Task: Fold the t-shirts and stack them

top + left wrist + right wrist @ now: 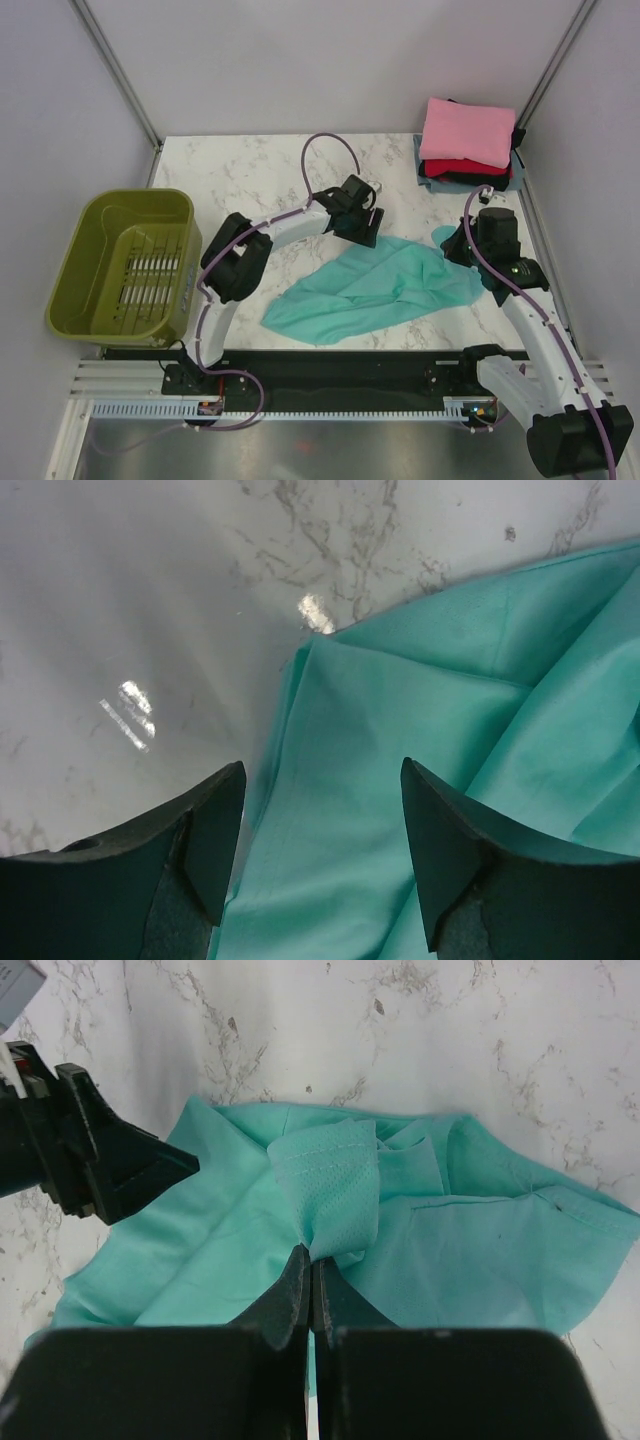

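- White marbled counter (250, 170) was seen carrying the teal t-shirt (370, 290), crumpled at lower centre, with the folded stack (465, 140) of pink, red and dark shirts at upper right.
- Flattening was judged the step in hand: a hemmed, fine-knit fold was pinched by the closed right fingers (308, 1275), while the left fingers (365, 235) were parted and empty over the shirt's upper edge.
- Next, an opposite edge would need gripping and the cloth drawing taut.

The teal t-shirt (430, 1240) is thin matt cloth, finely knit, with a stitched hem. The tabletop (150, 600) is smooth, glossy marble-look and throws glare. My left fingers (212, 835) are matt black plastic. The basket (70, 280), left in the overhead view, is smooth olive plastic.
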